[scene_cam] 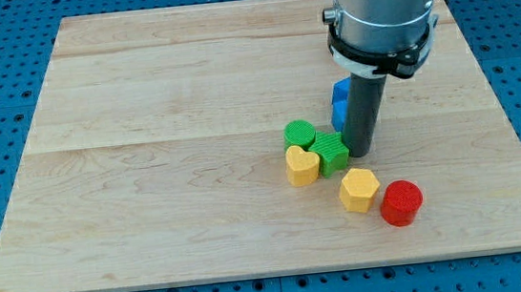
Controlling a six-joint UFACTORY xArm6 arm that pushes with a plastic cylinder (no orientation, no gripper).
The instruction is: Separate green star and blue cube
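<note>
The green star (331, 150) lies right of the board's middle, touching a green cylinder (300, 134) and a yellow heart (302, 165). The blue cube (340, 103) stands just above and right of the star, partly hidden behind my rod. My tip (359, 152) rests on the board right beside the star's right edge and just below the blue cube, between the two.
A yellow hexagon (359, 190) and a red cylinder (401, 202) lie below my tip, toward the view's bottom right. The wooden board (148, 176) sits on a blue pegboard surface. The arm's grey body (383, 5) hangs over the board's upper right.
</note>
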